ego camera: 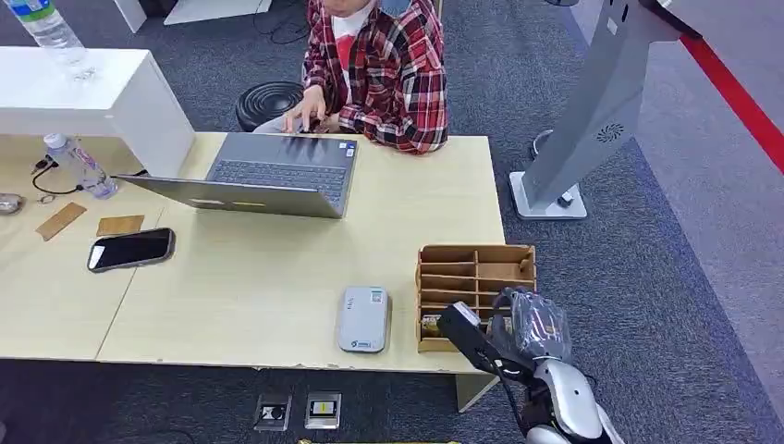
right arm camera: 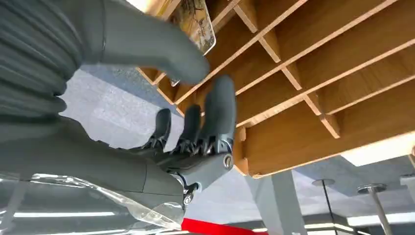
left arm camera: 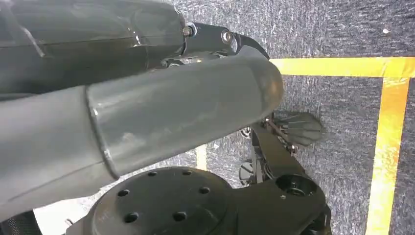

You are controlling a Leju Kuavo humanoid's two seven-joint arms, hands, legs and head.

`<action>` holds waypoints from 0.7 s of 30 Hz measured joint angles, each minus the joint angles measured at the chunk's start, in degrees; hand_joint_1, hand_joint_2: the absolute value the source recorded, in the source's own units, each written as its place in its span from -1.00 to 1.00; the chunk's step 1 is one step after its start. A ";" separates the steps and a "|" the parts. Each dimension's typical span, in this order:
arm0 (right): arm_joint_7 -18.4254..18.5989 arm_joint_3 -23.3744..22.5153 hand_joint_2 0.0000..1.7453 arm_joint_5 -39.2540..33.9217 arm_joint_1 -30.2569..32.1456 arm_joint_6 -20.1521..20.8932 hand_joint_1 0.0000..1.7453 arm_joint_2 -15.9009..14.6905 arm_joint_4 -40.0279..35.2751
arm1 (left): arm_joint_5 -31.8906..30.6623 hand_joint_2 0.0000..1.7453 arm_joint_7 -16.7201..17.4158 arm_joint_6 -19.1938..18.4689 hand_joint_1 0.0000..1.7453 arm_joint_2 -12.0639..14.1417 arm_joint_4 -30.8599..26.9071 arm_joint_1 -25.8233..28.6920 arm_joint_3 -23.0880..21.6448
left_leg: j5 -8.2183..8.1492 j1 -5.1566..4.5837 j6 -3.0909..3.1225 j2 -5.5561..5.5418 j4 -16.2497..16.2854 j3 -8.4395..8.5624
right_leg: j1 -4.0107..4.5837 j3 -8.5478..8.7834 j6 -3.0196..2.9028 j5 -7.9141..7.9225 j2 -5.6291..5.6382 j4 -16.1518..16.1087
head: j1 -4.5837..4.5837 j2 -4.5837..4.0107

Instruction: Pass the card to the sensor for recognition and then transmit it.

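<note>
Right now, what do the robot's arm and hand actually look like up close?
The right hand has a grey ribbed cover, a thick grey thumb and darker fingers, with clear plastic film wrapped over its back. The forearm behind it is smooth silver, with black parts and thin cables at the wrist.

a light wooden table [ego camera: 277, 277] held an open grey laptop [ego camera: 268, 176], and a person in a red plaid shirt [ego camera: 384, 69] sat behind it with a hand [ego camera: 305, 116] at the laptop's far edge. a black phone [ego camera: 131, 249] lay near the left, just beside two brown cards [ego camera: 88, 222] and a water bottle [ego camera: 81, 166]. a small grey sensor box [ego camera: 362, 318] sat near the front edge. just right of it stood a wooden divided tray [ego camera: 474, 277], a card [ego camera: 431, 324] in its front left compartment. the right hand [ego camera: 527, 324] hovered over the tray's front right corner; its grasp could not be told.
</note>
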 joint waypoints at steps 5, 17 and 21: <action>0.57 0.81 1.00 0.33 -0.05 0.72 0.12 -0.02 0.31 | 0.00 -1.00 0.00 -0.02 -1.00 0.02 0.02 0.00 0.04 | 0.00 0.00 0.00 0.00 0.00 0.00 | 0.00 0.00 0.00 0.00 0.00 0.00 | 0.00 0.00; 1.94 1.53 1.00 0.90 -0.08 2.08 -0.04 -0.02 0.33 | 0.00 -1.00 0.00 0.00 -1.00 0.02 0.02 0.00 0.04 | 0.00 0.00 0.00 0.00 0.00 0.00 | 0.00 0.00 0.00 0.00 0.00 0.00 | 0.00 0.00; 2.14 1.62 1.00 0.98 -0.08 2.16 -0.06 -0.02 0.33 | 0.00 -1.00 0.00 -0.06 -1.00 0.02 0.02 0.00 0.04 | 0.00 0.00 0.00 0.00 0.00 0.00 | 0.00 0.00 0.00 0.00 0.00 0.00 | 0.00 0.00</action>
